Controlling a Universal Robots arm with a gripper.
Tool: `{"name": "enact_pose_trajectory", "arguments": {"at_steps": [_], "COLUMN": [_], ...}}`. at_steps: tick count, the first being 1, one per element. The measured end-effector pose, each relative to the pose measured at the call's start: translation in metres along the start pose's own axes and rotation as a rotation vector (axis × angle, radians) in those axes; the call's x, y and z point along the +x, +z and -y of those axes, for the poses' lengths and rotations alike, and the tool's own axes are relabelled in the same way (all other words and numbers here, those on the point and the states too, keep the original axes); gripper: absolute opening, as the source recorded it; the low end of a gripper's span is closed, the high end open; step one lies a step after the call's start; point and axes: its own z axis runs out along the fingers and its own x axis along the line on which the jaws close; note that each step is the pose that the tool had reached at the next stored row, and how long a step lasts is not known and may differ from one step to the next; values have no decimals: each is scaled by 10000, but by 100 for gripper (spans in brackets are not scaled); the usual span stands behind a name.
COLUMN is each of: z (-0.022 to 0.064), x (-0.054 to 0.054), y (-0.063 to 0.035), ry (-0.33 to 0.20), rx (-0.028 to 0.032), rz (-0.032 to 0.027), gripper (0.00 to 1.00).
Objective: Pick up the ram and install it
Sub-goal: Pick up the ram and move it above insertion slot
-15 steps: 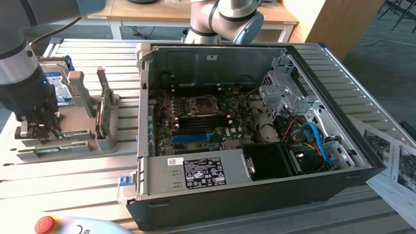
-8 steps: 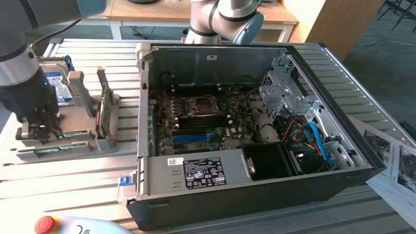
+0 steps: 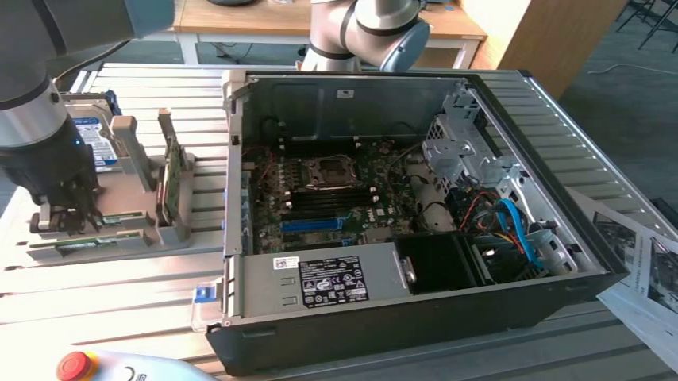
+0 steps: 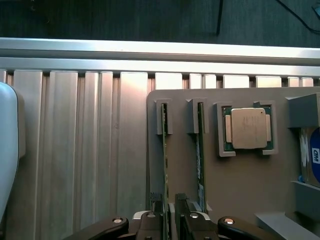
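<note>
Two slim green ram sticks stand on edge in a grey holder. My gripper hangs low over one end of the ram nearest the holder's edge. Its dark fingers stand either side of the stick with small gaps, open and holding nothing. The second ram sits one slot over. In the exterior view the gripper is at the far left over the holder, by the front ram. The open computer case shows its motherboard.
A processor chip lies in a pocket beside the rams. A hard drive and an upright green expansion card stand in the holder. A red stop button sits at the front; papers lie at the exterior view's right.
</note>
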Motion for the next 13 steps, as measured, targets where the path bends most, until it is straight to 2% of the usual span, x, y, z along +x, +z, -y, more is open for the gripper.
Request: {"name": "enact_pose_trajectory", "arguments": {"at_steps": [7,13], "z": [4,8], "x": [7,8], "y": [69,79], "ry": [-2,-76], "rx": [0,-3], "rz": [0,-4], "gripper": [24,24]}}
